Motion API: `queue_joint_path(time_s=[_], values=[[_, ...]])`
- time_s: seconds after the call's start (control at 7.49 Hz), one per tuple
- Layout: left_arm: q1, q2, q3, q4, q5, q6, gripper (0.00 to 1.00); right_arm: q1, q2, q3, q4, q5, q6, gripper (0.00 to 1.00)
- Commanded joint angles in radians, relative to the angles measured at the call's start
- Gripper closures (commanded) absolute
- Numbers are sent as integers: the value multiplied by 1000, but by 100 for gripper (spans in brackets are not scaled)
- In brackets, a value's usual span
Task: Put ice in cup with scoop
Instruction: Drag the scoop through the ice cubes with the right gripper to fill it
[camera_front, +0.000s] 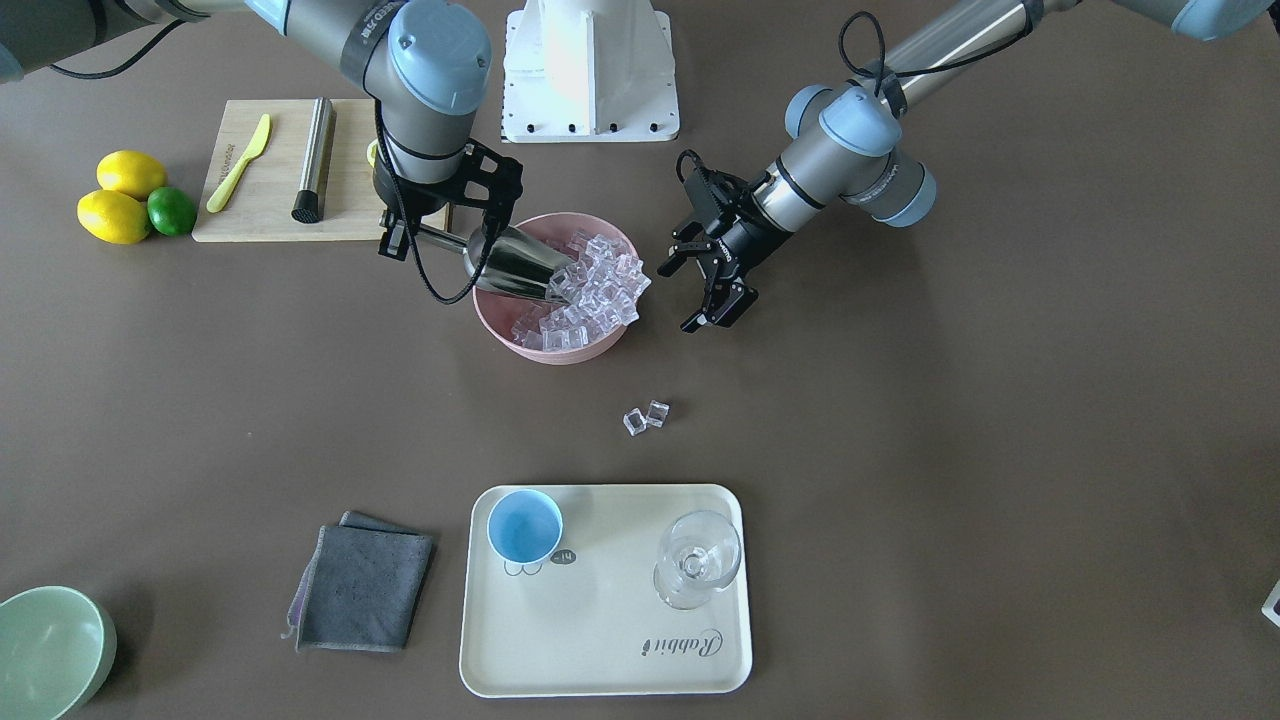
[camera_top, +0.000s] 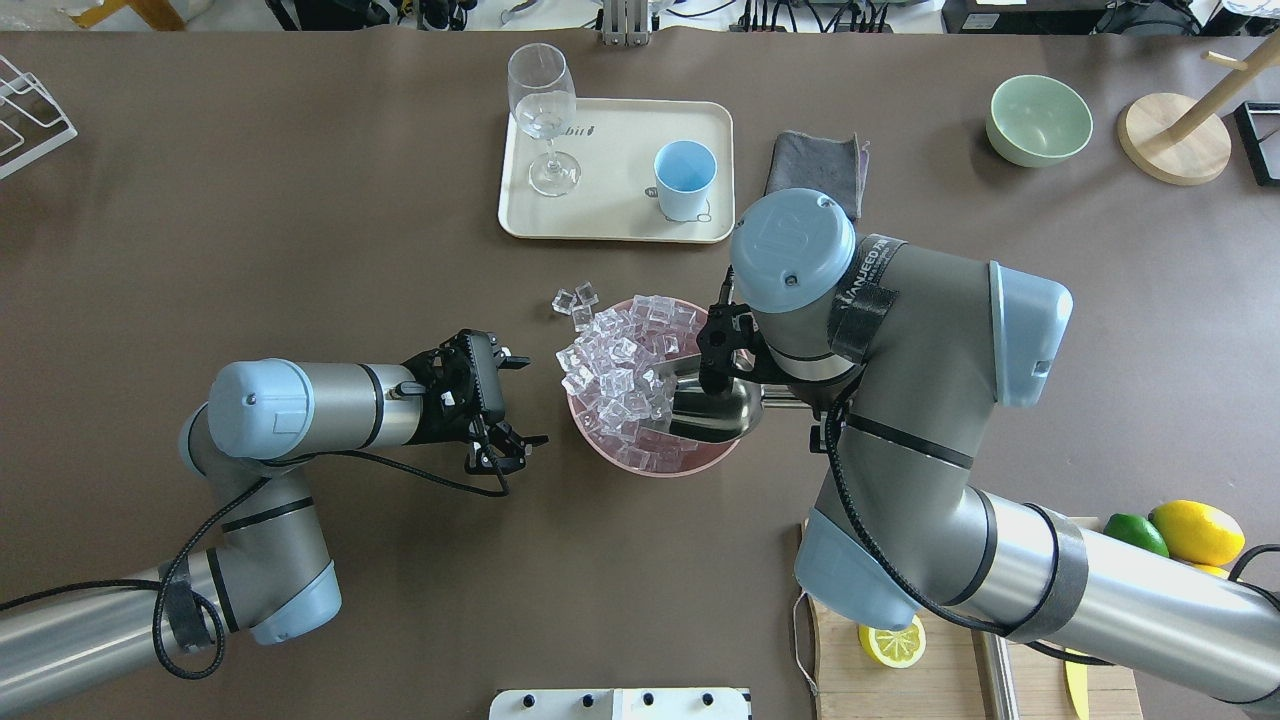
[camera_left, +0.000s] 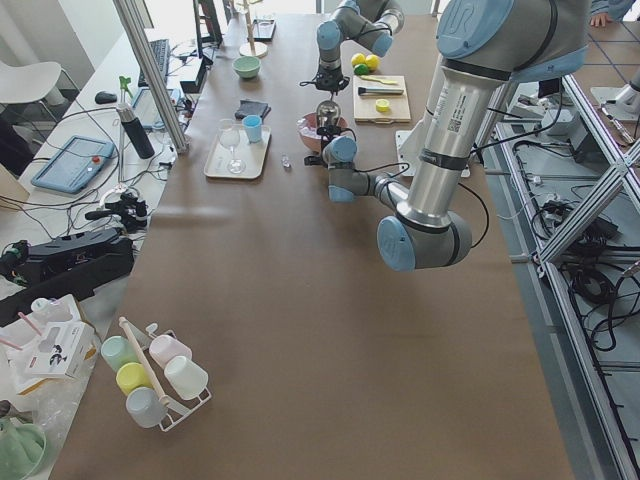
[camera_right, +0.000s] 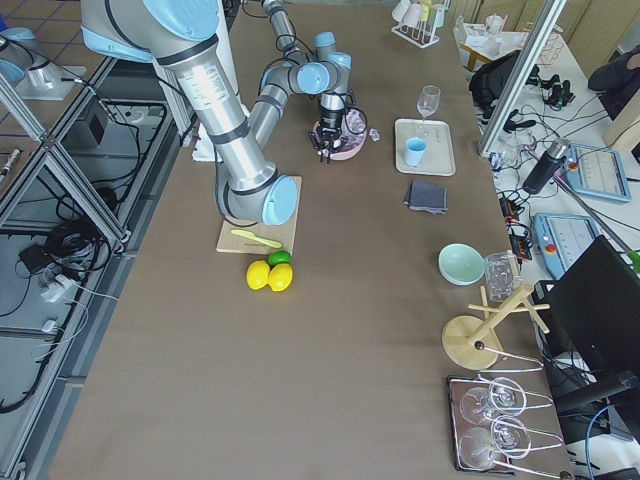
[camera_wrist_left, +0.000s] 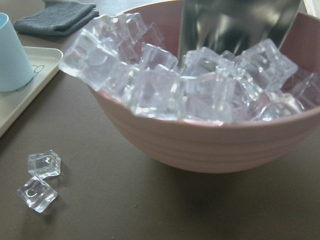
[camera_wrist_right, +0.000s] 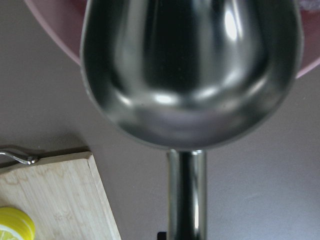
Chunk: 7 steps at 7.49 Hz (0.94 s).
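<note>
Right gripper (camera_front: 432, 232) is clamped on the thin handle of the scoop (camera_front: 515, 265). The scoop is tilted nose-down into the pink bowl (camera_front: 560, 348), with the front of its trough dug into the ice (camera_front: 597, 290). The ice is heaped above the bowl's rim, mostly on the side away from the scoop, so it's right at the scoop's mouth and a handle's length out from that gripper.

Left gripper (camera_top: 520, 402) is on the opposite side of the bowl with its jaws spread wide. It points at the bowl, just beside it but not touching.

Two loose cubes (camera_front: 646, 417) lie on the bench (camera_front: 900, 450) between the bowl and the cream tray (camera_front: 600, 640). The cup (camera_front: 524, 527) stands upright on that tray, at the end nearer the grey cloth (camera_front: 362, 588) and well apart from both grippers. A stemmed glass (camera_front: 697, 558) stands at the tray's other end.
</note>
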Motion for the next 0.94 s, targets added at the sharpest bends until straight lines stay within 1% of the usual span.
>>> queue_joint_path(time_s=[0.0,0.53,0.8], values=[[0,1,0,0,0,0,2,0,-46,4,110,6,-1,100],[-5,3,0,0,0,0,2,0,-129,2,286,13,-15,100],[-9,3,0,0,0,0,2,0,-141,4,322,18,-16,100]])
